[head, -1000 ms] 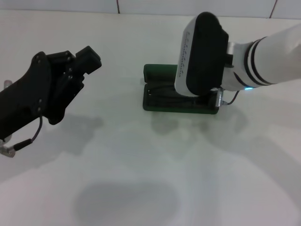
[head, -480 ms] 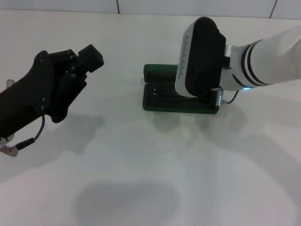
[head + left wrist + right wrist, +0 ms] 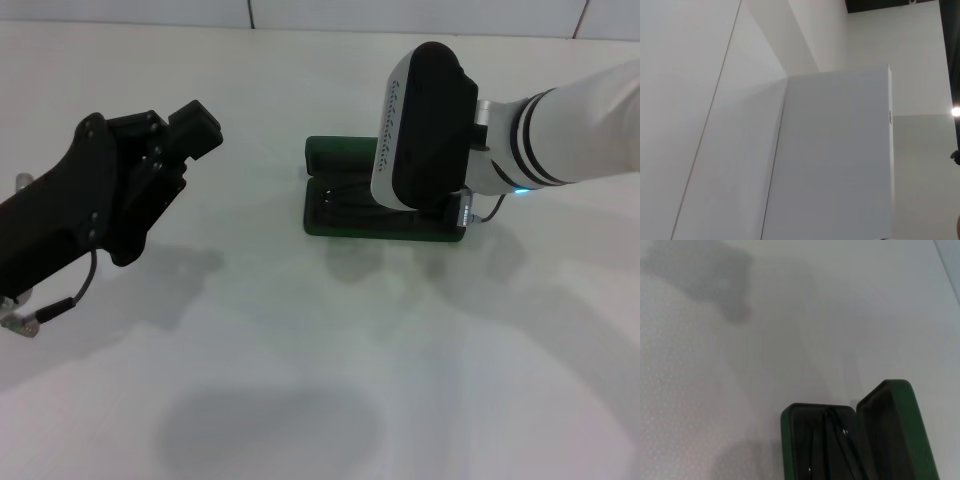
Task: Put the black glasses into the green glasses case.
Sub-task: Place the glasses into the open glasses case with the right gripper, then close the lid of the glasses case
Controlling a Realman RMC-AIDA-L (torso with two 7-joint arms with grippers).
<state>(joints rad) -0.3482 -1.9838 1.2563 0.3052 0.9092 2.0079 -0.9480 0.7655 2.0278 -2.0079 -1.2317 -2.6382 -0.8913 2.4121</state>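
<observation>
- The case (image 3: pixel 345 195) lies open on the white table (image 3: pixel 300 350), at the far middle of the head view, its lid (image 3: pixel 340 156) laid back on the far side.
- The right wrist view shows the case (image 3: pixel 812 437) with its lid (image 3: pixel 895 432) raised beside the dark tray.
- The glasses (image 3: pixel 832 440) lie inside that tray: thin black lines against the near-black lining, so their exact pose is hard to make out, though they seem to sit wholly within the walls.
- In the head view only a few thin dark strokes of the glasses (image 3: pixel 345 195) show in the tray's left part.
- The right gripper (image 3: pixel 428 125) hangs over the right half of the case, its white-and-black housing hiding that end; I cannot tell how its fingers stand.
- The left gripper (image 3: pixel 195 128) hovers above the table well to the left of the case, pointing toward the far right; its finger state is also unclear.
- The left wrist view shows pale walls (image 3: pixel 830 150), a dark ceiling and a lamp.
</observation>
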